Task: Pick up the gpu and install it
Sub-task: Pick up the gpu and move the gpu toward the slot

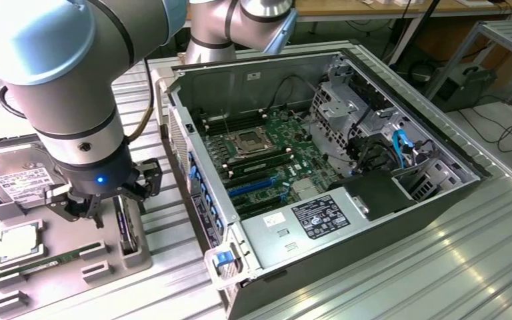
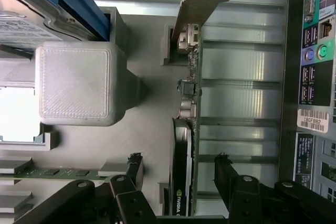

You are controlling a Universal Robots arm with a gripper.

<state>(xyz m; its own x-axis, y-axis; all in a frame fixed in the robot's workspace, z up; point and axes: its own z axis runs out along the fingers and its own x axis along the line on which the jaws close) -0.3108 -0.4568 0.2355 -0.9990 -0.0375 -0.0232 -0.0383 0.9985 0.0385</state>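
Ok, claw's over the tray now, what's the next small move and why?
Probably ease straight down. The claw is open, the gpu stands on edge in the tray slot, lined up between the two fingers with gaps either side, and nothing is gripped yet.

ribbed metal table (image 1: pixel 469 253) bears parts tray (image 1: pixel 56 293), computer case (image 1: pixel 354 267).

arm (image 1: pixel 77 100): silver tubes, pale-blue caps | gripper (image 1: pixel 114 201): black, blue light
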